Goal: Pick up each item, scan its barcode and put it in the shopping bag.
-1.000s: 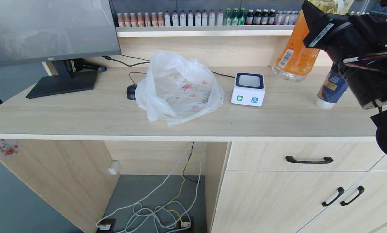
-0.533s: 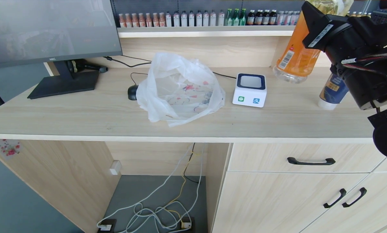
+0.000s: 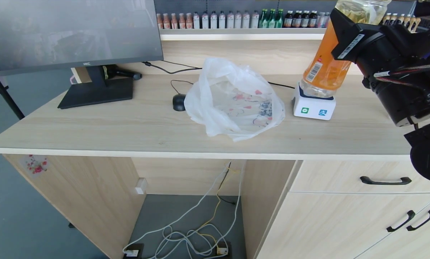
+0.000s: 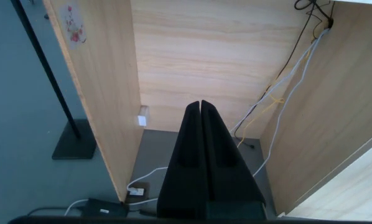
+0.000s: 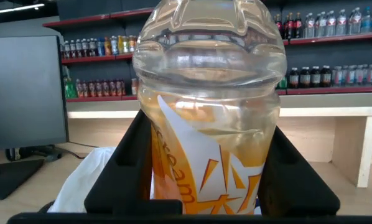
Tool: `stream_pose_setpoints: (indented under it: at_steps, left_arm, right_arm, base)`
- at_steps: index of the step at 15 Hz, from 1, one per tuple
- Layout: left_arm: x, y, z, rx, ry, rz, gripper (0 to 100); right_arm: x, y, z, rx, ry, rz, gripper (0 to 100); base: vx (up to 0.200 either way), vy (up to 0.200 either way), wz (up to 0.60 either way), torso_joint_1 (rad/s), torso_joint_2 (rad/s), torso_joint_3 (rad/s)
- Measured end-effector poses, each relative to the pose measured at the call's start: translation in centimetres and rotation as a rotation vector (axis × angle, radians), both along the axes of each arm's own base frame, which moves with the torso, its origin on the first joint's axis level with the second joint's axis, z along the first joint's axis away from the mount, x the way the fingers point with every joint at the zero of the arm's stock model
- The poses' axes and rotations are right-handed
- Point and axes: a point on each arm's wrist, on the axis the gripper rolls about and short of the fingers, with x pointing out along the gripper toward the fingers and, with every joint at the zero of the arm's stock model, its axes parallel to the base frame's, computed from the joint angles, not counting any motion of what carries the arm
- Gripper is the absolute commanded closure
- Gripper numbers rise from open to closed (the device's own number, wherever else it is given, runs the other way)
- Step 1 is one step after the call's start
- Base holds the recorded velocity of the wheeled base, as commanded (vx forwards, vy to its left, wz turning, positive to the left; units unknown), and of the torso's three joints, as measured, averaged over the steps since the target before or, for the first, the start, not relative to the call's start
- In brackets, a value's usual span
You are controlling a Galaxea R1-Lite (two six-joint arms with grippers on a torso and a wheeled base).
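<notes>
— What are we doing?
— Scanning: our right gripper is clamping the orange bottle, holding its base over the scanner; our left gripper is hanging closed, empty.
— Next?
— We're probably needing a carry leftward over the shopping bag.

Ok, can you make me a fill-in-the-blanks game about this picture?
The right gripper holds a bottle of ___ drink.
The bottle is over the small ___ scanner.
The mouse sits beside the plastic ___.
The jaws of the left gripper are ___.
Missing words: orange, white, bag, shut.
</notes>
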Motion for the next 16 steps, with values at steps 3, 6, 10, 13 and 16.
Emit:
stream_pose_setpoints:
  at_steps: [3,6,10,13,16]
  left_arm:
    - [0.0,0.0,0.0,0.0,0.0,0.001,100]
    - [0.0,0.0,0.0,0.001,0.0,0.001,100]
    - [0.0,0.0,0.0,0.002,0.0,0.001,100]
    - [0.0,0.0,0.0,0.002,0.0,0.001,100]
    - [0.0,0.0,0.0,0.002,0.0,0.001,100]
  right_arm:
    - [0.06,-0.05,-0.09,-0.001,0.002,-0.003,100]
    - [0.19,0.05,-0.22,-0.004,0.006,0.0,100]
    - [0.31,0.14,-0.32,-0.008,0.008,0.002,100]
    - [0.41,0.28,-0.49,-0.015,0.019,0.009,100]
    - [0.57,0.46,-0.76,-0.016,0.035,0.017,100]
  base:
    - [0.0,0.2,0.0,0.002,0.0,0.001]
    - [0.0,0.133,0.0,0.003,0.0,0.002]
    - [0.0,0.0,0.0,0.0,0.0,0.0]
    - [0.0,0.0,0.0,0.0,0.0,0.0]
    - [0.0,0.0,0.0,0.0,0.0,0.0]
